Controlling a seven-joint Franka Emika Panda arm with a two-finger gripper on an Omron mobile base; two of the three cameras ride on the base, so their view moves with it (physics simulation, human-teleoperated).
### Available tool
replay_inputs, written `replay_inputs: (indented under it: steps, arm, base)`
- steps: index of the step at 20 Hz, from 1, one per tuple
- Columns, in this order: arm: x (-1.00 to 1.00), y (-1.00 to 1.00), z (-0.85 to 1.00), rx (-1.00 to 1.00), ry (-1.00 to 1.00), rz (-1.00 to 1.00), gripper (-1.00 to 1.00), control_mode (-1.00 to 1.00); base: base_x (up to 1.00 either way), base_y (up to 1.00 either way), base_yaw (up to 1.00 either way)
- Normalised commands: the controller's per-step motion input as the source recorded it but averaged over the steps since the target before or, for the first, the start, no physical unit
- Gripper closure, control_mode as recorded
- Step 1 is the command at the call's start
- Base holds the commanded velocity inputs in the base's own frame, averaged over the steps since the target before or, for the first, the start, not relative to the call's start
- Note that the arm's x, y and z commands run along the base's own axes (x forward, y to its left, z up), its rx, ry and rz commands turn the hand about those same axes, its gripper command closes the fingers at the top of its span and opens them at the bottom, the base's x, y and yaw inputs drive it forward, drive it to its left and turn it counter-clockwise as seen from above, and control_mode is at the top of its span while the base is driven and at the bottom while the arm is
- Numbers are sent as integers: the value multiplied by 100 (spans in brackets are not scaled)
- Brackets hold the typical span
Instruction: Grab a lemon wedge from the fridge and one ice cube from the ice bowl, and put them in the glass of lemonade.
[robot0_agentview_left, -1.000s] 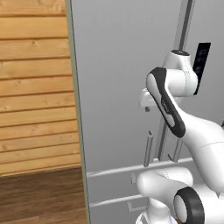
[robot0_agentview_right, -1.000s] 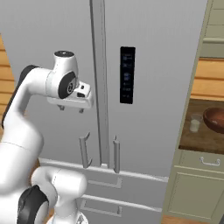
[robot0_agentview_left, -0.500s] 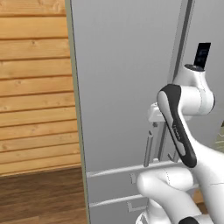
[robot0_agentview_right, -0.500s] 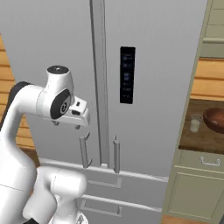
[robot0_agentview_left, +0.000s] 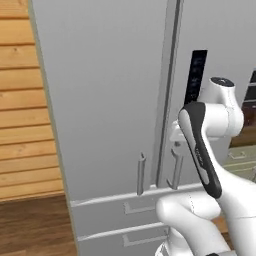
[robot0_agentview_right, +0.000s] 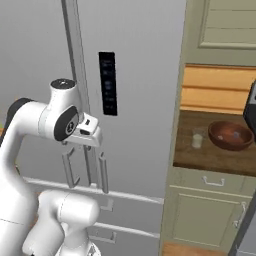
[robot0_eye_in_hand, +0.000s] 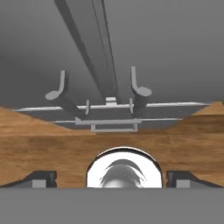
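Observation:
The tall grey fridge (robot0_agentview_left: 110, 100) (robot0_agentview_right: 145, 100) (robot0_eye_in_hand: 175, 48) stands with both doors shut, so the lemon wedge is hidden. My gripper (robot0_agentview_right: 86, 136) (robot0_eye_in_hand: 113, 178) hangs open in front of the door seam, just above the two bar handles' upper ends, and holds nothing. Its fingertips (robot0_eye_in_hand: 41, 177) stand wide apart, aimed down along the doors. On the counter to the right of the fridge are the glass of lemonade (robot0_agentview_right: 198, 139) and, beside it, the reddish-brown ice bowl (robot0_agentview_right: 231, 135).
Two lower drawers (robot0_agentview_left: 135, 207) sit under the doors. A black dispenser panel (robot0_agentview_right: 107, 82) is on the right door. Beige cabinets (robot0_agentview_right: 210, 215) carry the wooden counter (robot0_agentview_right: 215, 160). A wood-plank wall (robot0_agentview_left: 22, 125) flanks the fridge's left. A dark appliance (robot0_agentview_right: 250, 110) stands at far right.
The hand has swung down and across the fridge front to the door seam. The whole picture has shifted left, so the base has moved right, bringing the counter further into view.

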Motion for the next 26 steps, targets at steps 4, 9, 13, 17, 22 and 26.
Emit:
replay_inputs:
  steps: [4, 9, 13, 17, 22, 26]
  arm:
    - [0, 0, 0, 0, 0, 0, -100, 100]
    - [0, 0, 0, 0, 0, 0, -100, 100]
    - [0, 0, 0, 0, 0, 0, -100, 100]
    - [0, 0, 0, 0, 0, 0, -100, 100]
    - [0, 0, 0, 0, 0, 0, -100, 100]
    - [0, 0, 0, 0, 0, 0, -100, 100]
  base:
    - [0, -100, 2]
    - [2, -100, 3]
    - [42, -96, 7]
    - [91, -99, 8]
    - [99, -65, 1]
    - [86, -56, 0]
